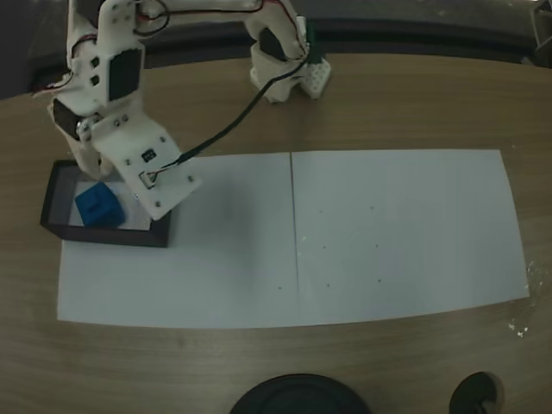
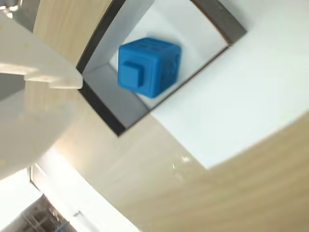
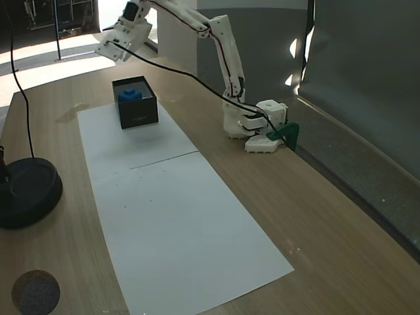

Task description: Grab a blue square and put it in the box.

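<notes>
The blue square (image 1: 97, 205) lies on the white floor of the box (image 1: 108, 233), a shallow black-walled tray at the left end of the paper. In the wrist view the blue square (image 2: 147, 65) rests free in a corner of the box (image 2: 99, 104), with one white finger (image 2: 34, 72) off to its left and not touching it. My gripper (image 1: 129, 185) hovers over the box, closed, with nothing held. In the other fixed view the gripper (image 3: 118, 46) hangs above and behind the box (image 3: 139, 113), where the blue square (image 3: 131, 92) shows inside.
White paper sheets (image 1: 388, 233) cover the middle of the wooden table. The arm's base (image 3: 252, 128) stands at the far edge, and a black cable runs along the arm. A black round stand (image 3: 26, 190) sits near the front edge.
</notes>
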`<state>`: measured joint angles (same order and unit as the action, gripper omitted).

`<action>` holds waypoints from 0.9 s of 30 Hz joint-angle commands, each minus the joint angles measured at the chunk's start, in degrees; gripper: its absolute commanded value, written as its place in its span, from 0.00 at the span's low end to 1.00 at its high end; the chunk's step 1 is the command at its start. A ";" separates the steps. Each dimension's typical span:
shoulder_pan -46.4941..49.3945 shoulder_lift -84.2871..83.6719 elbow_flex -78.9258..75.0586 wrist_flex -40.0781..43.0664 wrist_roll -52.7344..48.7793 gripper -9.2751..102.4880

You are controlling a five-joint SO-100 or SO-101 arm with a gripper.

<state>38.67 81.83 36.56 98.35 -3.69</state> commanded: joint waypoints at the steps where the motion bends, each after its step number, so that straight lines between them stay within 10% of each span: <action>1: -5.71 12.30 -2.90 0.70 0.35 0.08; 12: -27.07 52.12 23.91 0.26 5.01 0.08; 27: -27.86 95.63 78.22 -16.88 5.19 0.08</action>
<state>10.63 173.94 111.97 84.02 1.58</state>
